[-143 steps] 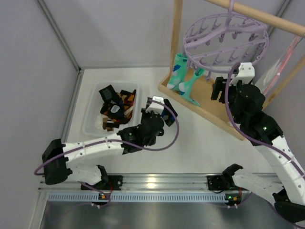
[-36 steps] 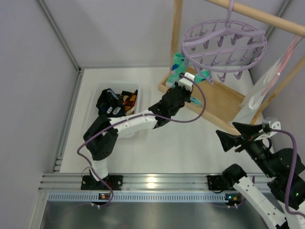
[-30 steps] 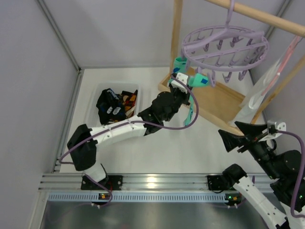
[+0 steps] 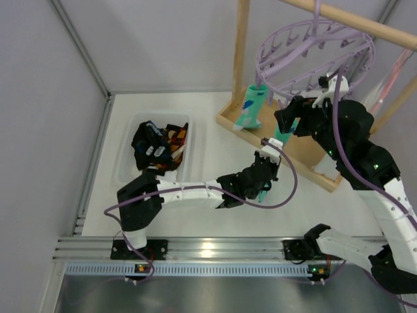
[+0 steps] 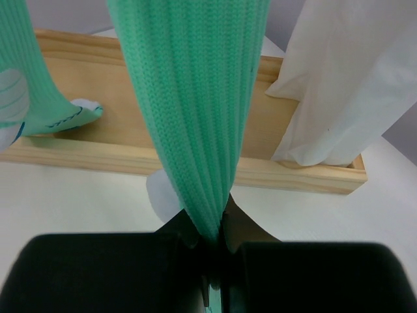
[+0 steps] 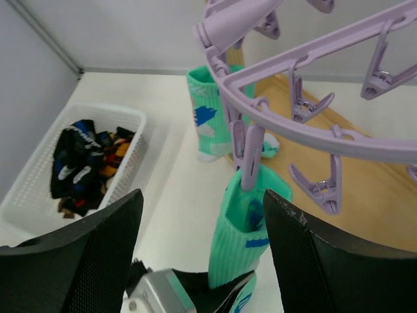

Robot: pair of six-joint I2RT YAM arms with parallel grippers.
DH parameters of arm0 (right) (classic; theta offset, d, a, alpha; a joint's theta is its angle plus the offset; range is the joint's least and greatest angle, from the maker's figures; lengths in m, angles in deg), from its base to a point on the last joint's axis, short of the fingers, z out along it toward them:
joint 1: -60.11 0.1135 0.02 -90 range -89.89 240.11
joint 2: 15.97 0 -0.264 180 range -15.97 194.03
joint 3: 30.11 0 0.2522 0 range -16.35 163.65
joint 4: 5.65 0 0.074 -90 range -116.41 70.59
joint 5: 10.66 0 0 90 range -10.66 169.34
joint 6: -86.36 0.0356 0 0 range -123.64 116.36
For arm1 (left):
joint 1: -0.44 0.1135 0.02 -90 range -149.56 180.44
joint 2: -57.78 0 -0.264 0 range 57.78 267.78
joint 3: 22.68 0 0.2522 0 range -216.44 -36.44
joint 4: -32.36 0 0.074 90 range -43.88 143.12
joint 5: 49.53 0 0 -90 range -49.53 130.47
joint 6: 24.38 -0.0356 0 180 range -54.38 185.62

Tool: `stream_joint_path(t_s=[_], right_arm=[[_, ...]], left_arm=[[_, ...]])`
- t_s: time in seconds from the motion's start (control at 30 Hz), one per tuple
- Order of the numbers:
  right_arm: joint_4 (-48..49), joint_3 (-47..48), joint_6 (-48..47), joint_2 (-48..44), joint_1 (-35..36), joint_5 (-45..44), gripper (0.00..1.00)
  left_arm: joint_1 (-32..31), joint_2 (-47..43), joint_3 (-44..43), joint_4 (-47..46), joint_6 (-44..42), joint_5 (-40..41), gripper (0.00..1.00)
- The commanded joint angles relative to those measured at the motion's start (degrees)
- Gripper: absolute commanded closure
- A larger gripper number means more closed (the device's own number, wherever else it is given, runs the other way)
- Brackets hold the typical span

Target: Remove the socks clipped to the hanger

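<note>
Right wrist, teal sock (image 6: 231, 251), label (image 6: 255, 242) txt unreadable

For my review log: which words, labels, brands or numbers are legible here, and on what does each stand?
No text is legible in any view.
Label on the far mint sock: white and blue patches, too blurred to read.
Marks on the clipped mint sock: blue, illegible.
White tags on the dark socks in the basket: too small to read.

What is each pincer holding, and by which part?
The left pincer pinches the green sock by its lower end. The right pincer is open, holding nothing.
</note>
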Motion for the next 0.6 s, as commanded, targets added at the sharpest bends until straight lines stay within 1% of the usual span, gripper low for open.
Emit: stream_joint_path(t_s=[0.0,0.1,0.13,0.3,0.37,0.4,0.43,0.53,0.57], right_arm=[[-3.84,5.92,-3.54,2.65,2.39,-10.01,0.29],[-6.12,8.74,-5.74,5.82,4.94,-16.6,0.3],[-6.82,9.44,-6.36,7.13,5.64,-20.62,0.3],[-9.99,15.76,-9.61,12.67,9.6,-28.99,0.32],[-12.18,17.7,-10.58,15.92,11.01,-35.22,0.32],[-12.71,18.84,-11.02,16.98,13.1,-37.68,0.32],[-12.98,19.11,-11.37,18.38,14.08,-41.45,0.32],[-12.89,18.59,-11.99,19.88,15.49,-44.82,0.32],[-12.72,18.24,-12.08,20.23,15.67,-47.44,0.32]], left_arm=[[-2.54,3.99,-5.25,0.24,-3.49,3.86,1.0],[-3.6,6.02,-8.16,0.24,-4.46,6.32,1.0],[-3.95,7.16,-8.87,0.15,-4.73,7.11,1.0],[-5.97,10.95,-13.87,0.15,-8.23,11.59,1.0],[-6.59,12.26,-15.11,0.15,-9.21,12.21,1.0],[-6.76,12.53,-15.81,0.15,-9.47,12.22,1.0],[-6.85,12.62,-16.08,0.15,-9.48,11.96,1.0],[-6.85,12.8,-16.34,0.15,-9.39,11.6,1.0],[-6.94,12.88,-16.43,0.15,-9.48,11.69,1.0]])
